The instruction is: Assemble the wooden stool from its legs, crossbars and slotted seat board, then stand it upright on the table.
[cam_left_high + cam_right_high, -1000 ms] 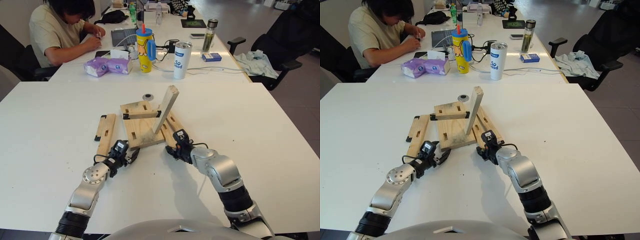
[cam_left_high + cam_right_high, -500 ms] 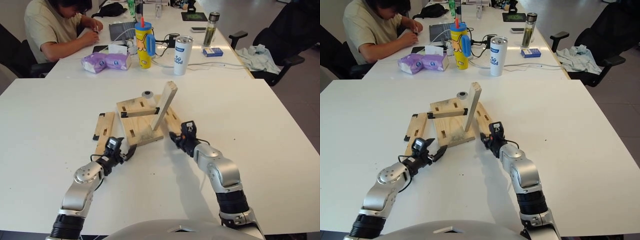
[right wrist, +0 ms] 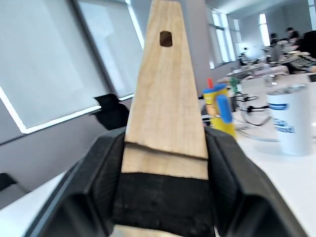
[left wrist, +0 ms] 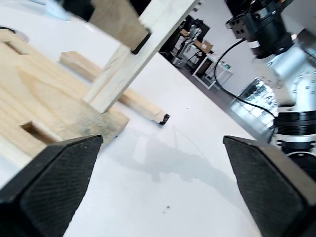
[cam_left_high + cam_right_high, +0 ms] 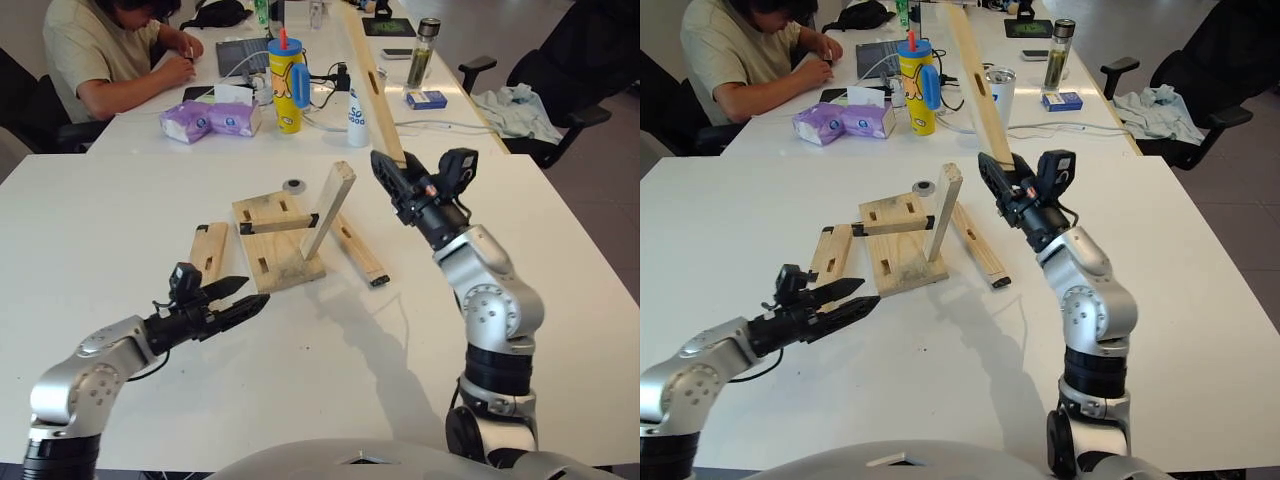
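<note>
Nearest, at 7 o'clock from the seat board [image 5: 275, 252], the left gripper [image 5: 252, 292] has backed away from the board's front corner and hangs above the table, its fingers spread and empty. On the board one leg [image 5: 332, 205] stands tilted in a slot, with a crossbar [image 5: 280, 226] joined to its side partway up; whether that leg is fully seated cannot be judged from here. One spare leg [image 5: 208, 250] lies flat at 9 o'clock and another [image 5: 358, 248] at 4 o'clock. Farther off, at 2 o'clock, the right gripper [image 5: 398, 172] has risen from the table beside the board, its fingers clamped on the foot of a third leg [image 5: 372, 80], which points up and away. That leg is now free to be carried to a slot.
</note>
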Robot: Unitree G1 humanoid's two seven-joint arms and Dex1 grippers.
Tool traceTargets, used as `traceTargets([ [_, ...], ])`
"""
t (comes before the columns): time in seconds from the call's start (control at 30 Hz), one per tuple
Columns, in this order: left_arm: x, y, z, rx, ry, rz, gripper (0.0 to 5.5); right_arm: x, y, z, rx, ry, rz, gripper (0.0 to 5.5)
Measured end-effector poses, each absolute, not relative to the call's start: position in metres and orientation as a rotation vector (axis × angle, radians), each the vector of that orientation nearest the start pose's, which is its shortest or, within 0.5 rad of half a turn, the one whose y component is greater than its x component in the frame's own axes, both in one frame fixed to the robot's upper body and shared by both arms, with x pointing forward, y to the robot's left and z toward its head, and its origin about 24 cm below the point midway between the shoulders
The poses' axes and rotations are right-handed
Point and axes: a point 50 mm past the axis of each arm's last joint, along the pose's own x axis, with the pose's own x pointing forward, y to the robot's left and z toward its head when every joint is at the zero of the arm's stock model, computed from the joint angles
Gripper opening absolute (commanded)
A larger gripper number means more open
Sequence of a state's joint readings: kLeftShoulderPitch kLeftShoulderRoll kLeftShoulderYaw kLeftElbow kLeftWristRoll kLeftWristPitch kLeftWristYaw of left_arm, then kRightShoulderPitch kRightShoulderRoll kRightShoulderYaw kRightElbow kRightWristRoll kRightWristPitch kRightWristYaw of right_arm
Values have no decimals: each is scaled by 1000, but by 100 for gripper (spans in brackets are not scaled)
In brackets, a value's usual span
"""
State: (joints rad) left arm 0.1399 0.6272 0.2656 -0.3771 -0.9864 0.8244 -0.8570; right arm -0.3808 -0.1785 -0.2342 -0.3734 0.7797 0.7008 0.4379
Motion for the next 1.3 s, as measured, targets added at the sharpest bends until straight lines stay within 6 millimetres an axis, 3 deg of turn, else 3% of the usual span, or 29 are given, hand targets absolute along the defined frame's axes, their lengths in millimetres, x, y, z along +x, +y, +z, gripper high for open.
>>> traceTargets([
  [0.07, 194, 215, 118, -506, 321, -1025, 531, 268, -148, 196, 500, -190, 892, 208],
  [0.3, 210, 196, 196, -678, 55, -1249, 535, 227, -157, 218, 621, -61, 1415, 208],
  [0.4, 216, 189, 217, -705, 4, -1285, 535, 218, -154, 215, 642, -7, 1490, 208],
  [0.57, 217, 188, 226, -769, -13, -1285, 535, 209, -149, 200, 706, 72, 1540, 208],
  [0.97, 215, 186, 251, -804, -59, -1353, 333, 196, -150, 178, 697, 184, 1550, 208],
  [1.2, 215, 188, 244, -796, -11, -1334, 220, 197, -148, 171, 638, 167, 1557, 208],
  [1.3, 215, 191, 239, -777, 9, -1320, 213, 197, -149, 170, 632, 178, 1554, 208],
])
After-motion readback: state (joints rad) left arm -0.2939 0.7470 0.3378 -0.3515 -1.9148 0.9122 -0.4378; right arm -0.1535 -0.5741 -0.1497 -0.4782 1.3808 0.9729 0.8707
